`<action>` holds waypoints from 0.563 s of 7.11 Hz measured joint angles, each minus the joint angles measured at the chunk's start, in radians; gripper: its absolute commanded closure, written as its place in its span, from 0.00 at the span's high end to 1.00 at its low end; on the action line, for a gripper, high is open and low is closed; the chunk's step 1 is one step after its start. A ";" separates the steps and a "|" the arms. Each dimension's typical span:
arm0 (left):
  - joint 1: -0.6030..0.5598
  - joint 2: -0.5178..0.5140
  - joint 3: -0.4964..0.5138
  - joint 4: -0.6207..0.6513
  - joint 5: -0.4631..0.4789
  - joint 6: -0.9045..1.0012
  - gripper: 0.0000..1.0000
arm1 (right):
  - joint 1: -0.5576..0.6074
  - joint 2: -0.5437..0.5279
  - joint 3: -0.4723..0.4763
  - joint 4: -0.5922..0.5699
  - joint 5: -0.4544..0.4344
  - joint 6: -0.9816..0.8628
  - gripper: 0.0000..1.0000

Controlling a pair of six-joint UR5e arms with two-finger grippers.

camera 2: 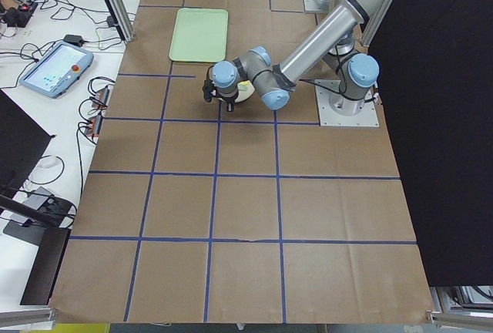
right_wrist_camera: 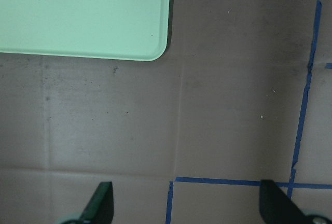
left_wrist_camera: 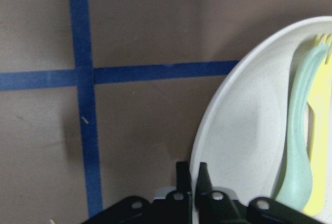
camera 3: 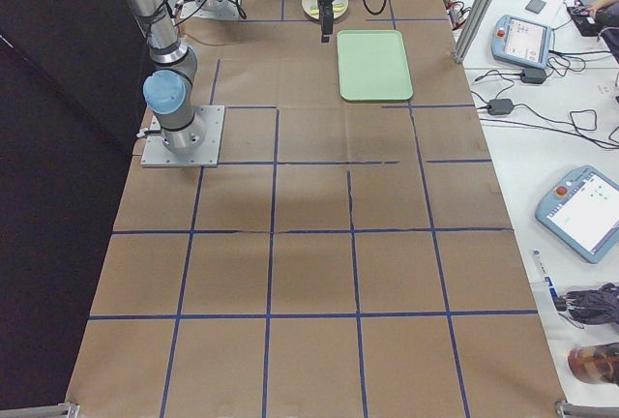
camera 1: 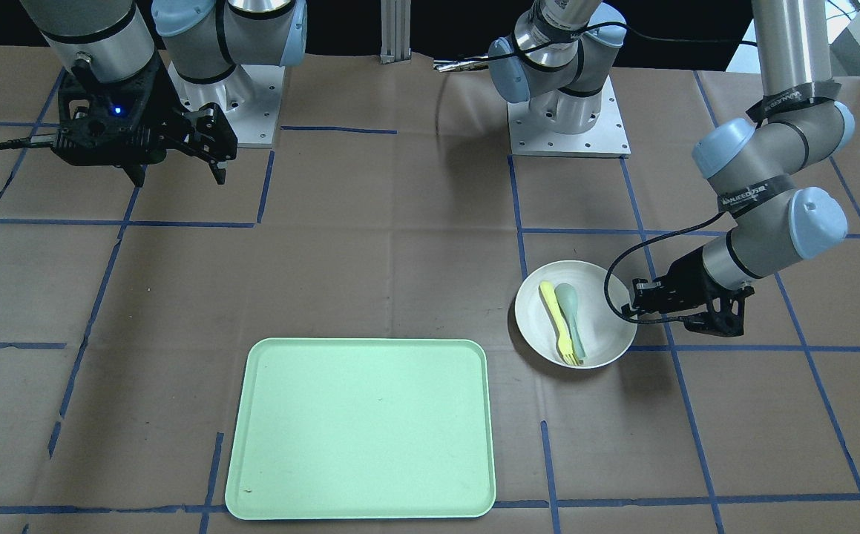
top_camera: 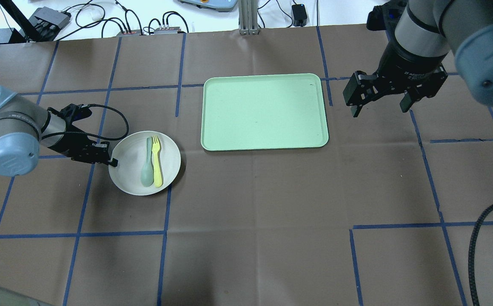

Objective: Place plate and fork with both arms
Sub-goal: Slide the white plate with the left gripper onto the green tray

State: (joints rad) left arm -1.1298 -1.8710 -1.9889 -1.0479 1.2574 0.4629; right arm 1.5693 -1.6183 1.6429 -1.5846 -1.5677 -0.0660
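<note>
The off-white plate (top_camera: pixel 167 159) is held just above the table, to the left of the tray in the overhead view. The yellow fork (top_camera: pixel 158 163) lies in it beside a pale blue-green spoon (top_camera: pixel 147 163). My left gripper (top_camera: pixel 112 162) is low at the plate's left edge and shut on its rim. In the left wrist view the two fingers (left_wrist_camera: pixel 182 176) pinch the rim of the plate (left_wrist_camera: pixel 233 130), with the fork (left_wrist_camera: pixel 319 146) beyond. My right gripper (top_camera: pixel 380 106) hangs open and empty above the table, just right of the tray. It is also open in the front view (camera 1: pixel 177 176).
The mint-green tray (top_camera: pixel 265 112) lies mid-table, bare, right of the plate in the overhead view; its corner shows in the right wrist view (right_wrist_camera: pixel 83 11). The table is brown paper with blue tape lines. Both arm bases (camera 1: pixel 569 122) stand at the robot's edge.
</note>
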 measured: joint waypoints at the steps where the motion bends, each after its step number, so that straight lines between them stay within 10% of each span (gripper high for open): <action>1: -0.059 -0.006 0.029 0.000 -0.031 -0.078 0.00 | 0.000 0.000 0.000 0.000 0.000 0.000 1.00; 4: -0.265 -0.054 0.156 -0.002 -0.094 -0.345 0.00 | 0.000 0.000 0.000 0.000 0.000 0.000 1.00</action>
State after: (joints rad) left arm -1.3953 -1.9255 -1.8332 -1.0496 1.1631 0.1180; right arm 1.5693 -1.6183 1.6429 -1.5846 -1.5677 -0.0659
